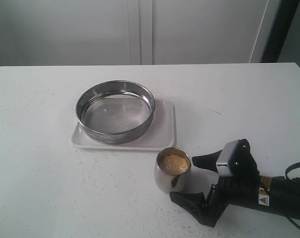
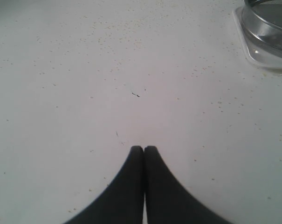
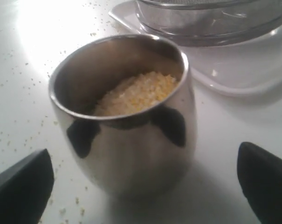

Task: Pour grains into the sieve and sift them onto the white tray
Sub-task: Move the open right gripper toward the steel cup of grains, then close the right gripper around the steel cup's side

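Exterior view: the sieve (image 1: 115, 111) is sitting on the tray (image 1: 165, 135), toward the tray's left side, so a strip of white is showing on the right. Both are lying near the middle of the table (image 1: 40, 173). Just in front of the tray's right corner, a cup (image 1: 170, 182) is standing on the table, and the grains (image 1: 173, 162) are filling it only partway. The right gripper (image 1: 185, 177) is reaching in from the lower right with its jaws spread wide, one finger lying on each side of the cup. It is gripping nothing. The left gripper is not showing here.

Left wrist view: the left gripper (image 2: 144, 150) is hanging over bare table (image 2: 85, 93) with its two fingers pressed together, clenched on nothing. Tiny specks are lying scattered across the surface. A corner of the tray (image 2: 247, 55) with the wall of the sieve (image 2: 271, 23) on it is showing at the frame's edge, well apart from the fingers.

Right wrist view: the cup (image 3: 131, 154) is standing between the gripper (image 3: 143, 179) fingers (image 3: 24, 186), with clear table showing on both sides, so neither finger is touching it. The grains (image 3: 136, 93) are lying heaped inside, yellow with paler bits. Beyond the cup, the tray (image 3: 234, 74) is carrying the sieve (image 3: 210, 23).
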Robot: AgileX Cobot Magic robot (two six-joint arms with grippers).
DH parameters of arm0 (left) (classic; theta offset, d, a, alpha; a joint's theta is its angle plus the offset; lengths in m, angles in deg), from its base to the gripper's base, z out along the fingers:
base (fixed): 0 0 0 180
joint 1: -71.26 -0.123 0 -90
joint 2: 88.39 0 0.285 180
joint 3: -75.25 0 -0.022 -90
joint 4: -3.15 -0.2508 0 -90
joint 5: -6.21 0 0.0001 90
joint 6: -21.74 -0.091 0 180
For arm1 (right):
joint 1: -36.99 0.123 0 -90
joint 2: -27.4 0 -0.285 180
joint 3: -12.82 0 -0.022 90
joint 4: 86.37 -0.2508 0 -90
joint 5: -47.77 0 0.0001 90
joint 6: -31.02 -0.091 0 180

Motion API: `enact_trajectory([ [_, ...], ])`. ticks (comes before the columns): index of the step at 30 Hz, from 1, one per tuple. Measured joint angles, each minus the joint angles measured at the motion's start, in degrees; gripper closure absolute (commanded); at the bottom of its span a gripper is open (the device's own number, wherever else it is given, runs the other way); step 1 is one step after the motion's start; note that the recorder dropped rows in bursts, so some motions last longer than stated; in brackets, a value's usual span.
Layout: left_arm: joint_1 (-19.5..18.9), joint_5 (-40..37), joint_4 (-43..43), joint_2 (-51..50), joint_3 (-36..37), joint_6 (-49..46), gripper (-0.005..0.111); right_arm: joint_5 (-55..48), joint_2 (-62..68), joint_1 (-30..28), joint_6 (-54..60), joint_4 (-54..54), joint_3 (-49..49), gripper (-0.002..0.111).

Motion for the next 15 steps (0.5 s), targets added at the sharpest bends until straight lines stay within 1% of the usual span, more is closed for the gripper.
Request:
enact_trajectory([
  [5,0.0,0.0,0.0,0.0,0.0,0.0,0.107,0.0,0.11,2.16,0.08,0.38,1.8,0.003],
  [15,0.0,0.0,0.0,0.0,0.0,0.0,0.107,0.0,0.34,4.32,0.36,-0.14,4.6,0.003],
])
